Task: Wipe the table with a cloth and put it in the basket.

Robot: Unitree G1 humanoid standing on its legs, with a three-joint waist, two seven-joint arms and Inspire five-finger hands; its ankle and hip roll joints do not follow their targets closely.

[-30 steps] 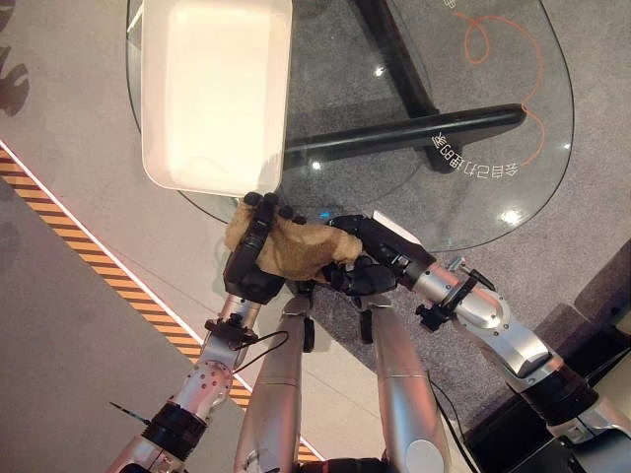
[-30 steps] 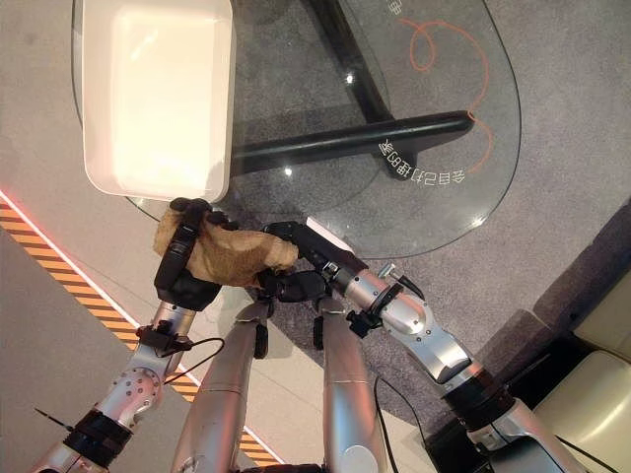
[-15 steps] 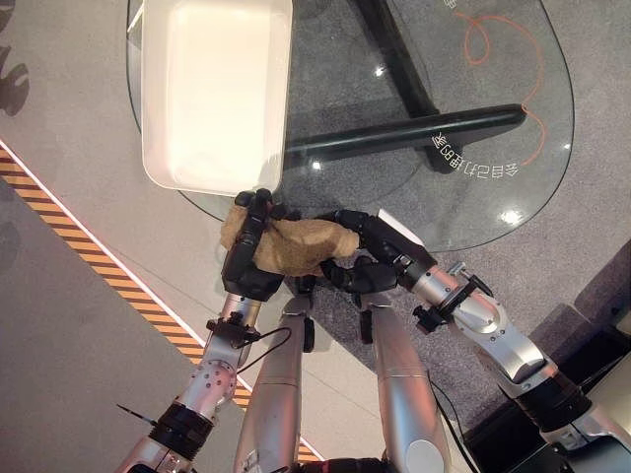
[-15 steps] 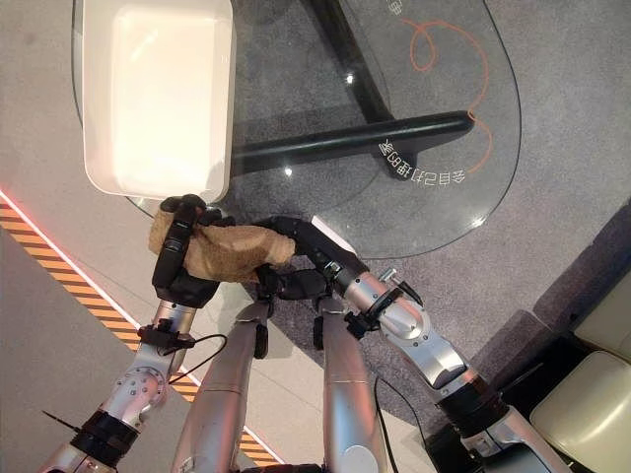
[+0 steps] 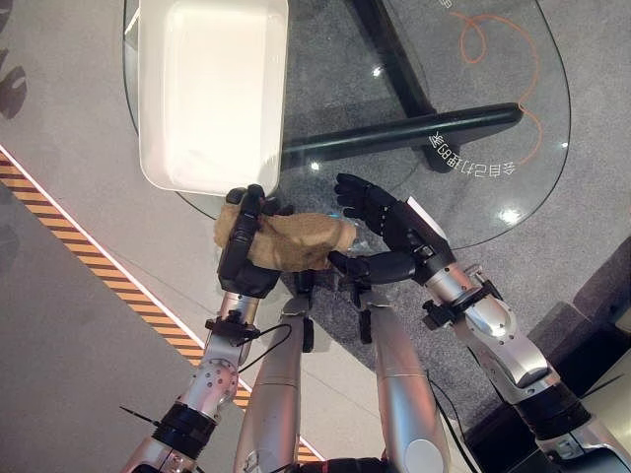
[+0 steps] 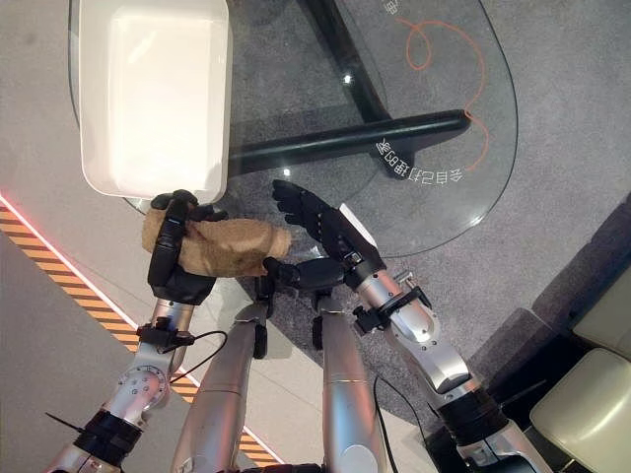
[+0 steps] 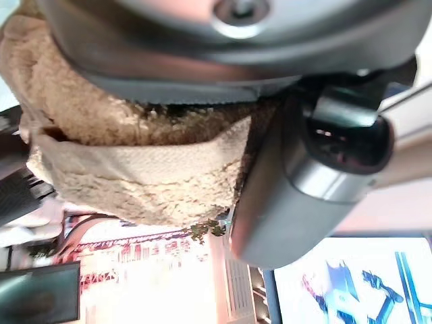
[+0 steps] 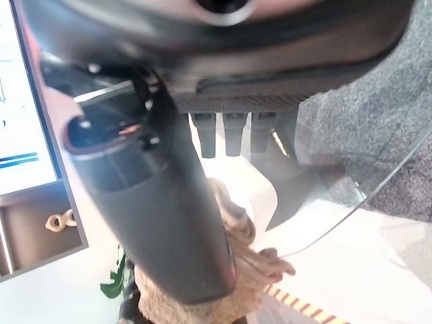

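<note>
The tan fleecy cloth (image 5: 296,239) hangs bunched at the near edge of the round glass table (image 5: 473,207). My left hand (image 5: 244,254) is shut on its left end, fingers curled over it; the left wrist view shows the cloth (image 7: 135,169) pressed against the palm. My right hand (image 5: 386,225) is open just to the right of the cloth, fingers spread over the glass, thumb pointing toward the cloth's right end. The white basket (image 5: 212,89) stands on the table's left part, just beyond my left hand.
A black table leg (image 5: 404,133) runs under the glass. An orange squiggle and white lettering (image 5: 475,163) mark the glass on the right. An orange-and-black striped line (image 5: 108,276) crosses the floor at the left.
My right hand has let go of the cloth and spread its fingers, moving a little right. My left hand keeps the cloth and has lifted it slightly toward the basket.
</note>
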